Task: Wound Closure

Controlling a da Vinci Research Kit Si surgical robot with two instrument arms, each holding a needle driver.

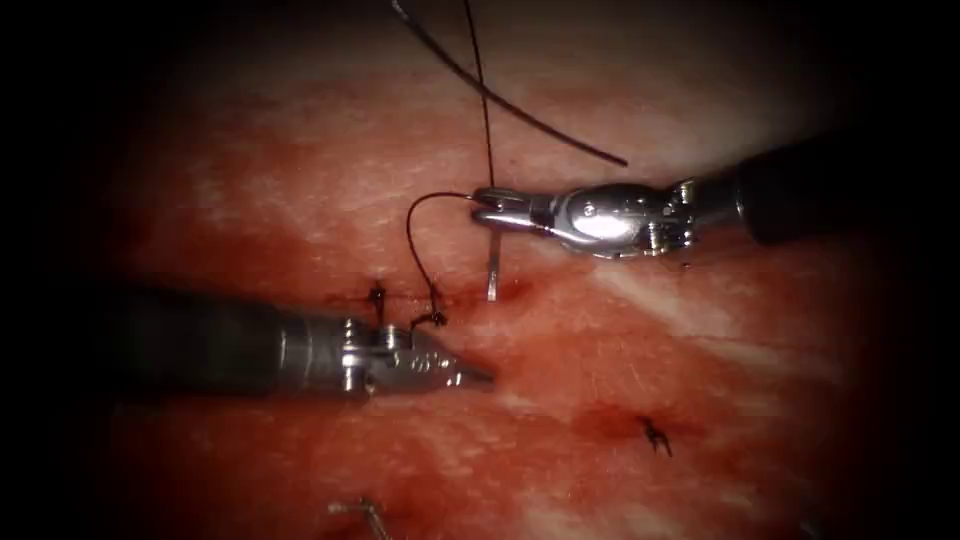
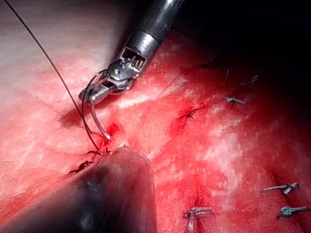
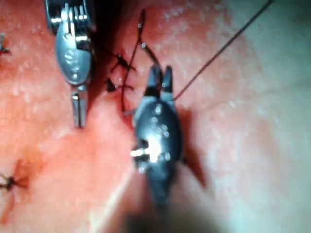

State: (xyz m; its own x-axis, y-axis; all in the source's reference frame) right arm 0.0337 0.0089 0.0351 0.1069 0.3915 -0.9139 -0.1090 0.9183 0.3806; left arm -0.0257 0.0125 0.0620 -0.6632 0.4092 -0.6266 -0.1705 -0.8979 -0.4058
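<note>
Now, on the endoscope view, no writing or marking can be read on either tool. The right arm's tool (image 1: 487,206) reaches in from the right, its shaft nearly level, its jaws slightly parted around the curved needle (image 1: 493,262) near its thread end. The needle hangs down from the jaws, and its lower end sits at a red spot on the tissue (image 1: 700,350); whether the point is in the tissue I cannot tell. The thread (image 1: 411,235) loops from the jaws round to the left and down to a dark knot (image 1: 430,320) on the cut (image 1: 450,298), and another strand runs up out of the picture. The left arm's tool (image 1: 470,374) lies level just below the cut, jaws closed and holding nothing, tip pointing right. A second knot (image 1: 377,295) sits on the cut to the left, and a cut end of thread (image 1: 656,436) lies well to the lower right.

Over to the left wrist view: the right arm's tool (image 2: 90,97) comes down at a slant, gripping the needle (image 2: 98,124), which curves down to a patch of red fluid (image 2: 112,129). The left arm's own shaft (image 2: 112,194) looms dark in front.

And the right wrist view: the right arm's tool (image 3: 161,77) points away, jaws slightly apart, with the thread (image 3: 214,56) running off beside them. The left arm's tool (image 3: 77,109) hangs beside it, jaws closed, empty.
</note>
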